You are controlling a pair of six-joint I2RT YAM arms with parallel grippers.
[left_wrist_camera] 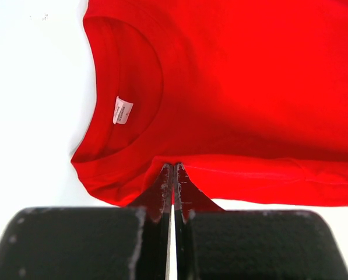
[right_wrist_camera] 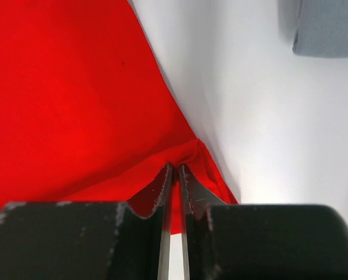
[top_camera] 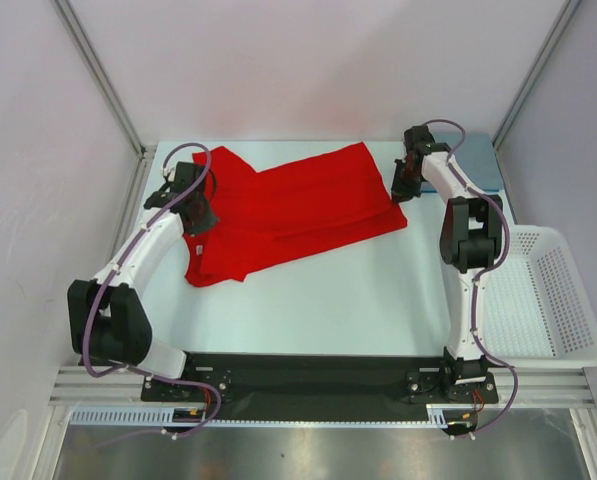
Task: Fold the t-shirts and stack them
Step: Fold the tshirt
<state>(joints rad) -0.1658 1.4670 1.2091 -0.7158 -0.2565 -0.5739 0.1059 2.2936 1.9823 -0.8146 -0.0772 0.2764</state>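
A red t-shirt (top_camera: 288, 210) lies partly folded across the middle of the white table. My left gripper (top_camera: 198, 215) is shut on the red t-shirt's left edge near the collar. In the left wrist view the gripper (left_wrist_camera: 174, 166) pinches the hem beside the neck opening and its white label (left_wrist_camera: 122, 110). My right gripper (top_camera: 402, 186) is shut on the shirt's right edge. In the right wrist view the gripper (right_wrist_camera: 174, 166) pinches a raised fold of red cloth (right_wrist_camera: 74, 105) at the shirt's corner.
A grey folded t-shirt (top_camera: 478, 165) lies at the back right, also in the right wrist view (right_wrist_camera: 328, 26). A white plastic basket (top_camera: 548, 295) stands at the table's right edge. Metal frame posts (top_camera: 103, 75) rise at the back corners.
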